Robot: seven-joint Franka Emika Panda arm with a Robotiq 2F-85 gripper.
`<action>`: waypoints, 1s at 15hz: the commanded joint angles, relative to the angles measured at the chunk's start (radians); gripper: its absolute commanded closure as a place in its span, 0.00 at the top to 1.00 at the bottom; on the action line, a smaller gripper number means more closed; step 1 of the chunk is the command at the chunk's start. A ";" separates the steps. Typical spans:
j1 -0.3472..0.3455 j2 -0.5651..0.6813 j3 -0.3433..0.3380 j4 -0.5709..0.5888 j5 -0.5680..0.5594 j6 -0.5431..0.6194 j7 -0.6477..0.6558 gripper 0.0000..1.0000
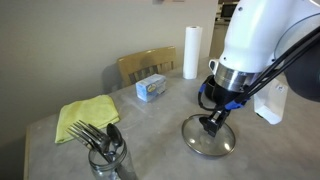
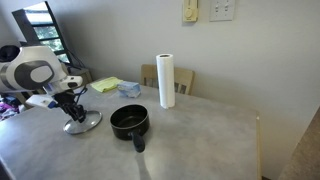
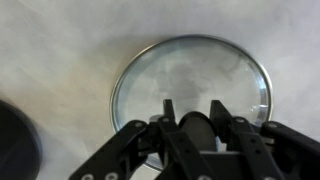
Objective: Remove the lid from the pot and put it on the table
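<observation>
The clear glass lid [image 1: 208, 141] lies flat on the light grey table [image 1: 150, 130]. It also shows in an exterior view [image 2: 84, 125] and fills the wrist view [image 3: 190, 70]. My gripper [image 1: 213, 124] stands straight above it, shut on the lid's black centre knob, with a finger on each side [image 3: 190, 115]. The black pot [image 2: 129, 122] sits uncovered on the table [image 2: 210, 140] beside the lid, its long handle pointing to the front. Its dark edge shows at the wrist view's lower left [image 3: 12, 140].
A paper towel roll [image 1: 191, 52] [image 2: 166, 80] stands at the back by a wooden chair [image 1: 145, 65]. A yellow cloth [image 1: 85, 117], a blue box [image 1: 152, 88] and a glass jar of forks [image 1: 105, 152] are on the table. A white object [image 1: 272, 103] is part of the arm.
</observation>
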 commanded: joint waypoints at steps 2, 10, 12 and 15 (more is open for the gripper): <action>0.041 -0.007 -0.058 -0.001 -0.045 -0.005 0.045 0.82; 0.007 -0.163 -0.064 -0.005 -0.103 -0.257 0.022 1.00; -0.019 -0.207 -0.039 0.004 -0.087 -0.352 -0.006 1.00; -0.057 -0.258 -0.003 0.022 -0.060 -0.475 -0.064 1.00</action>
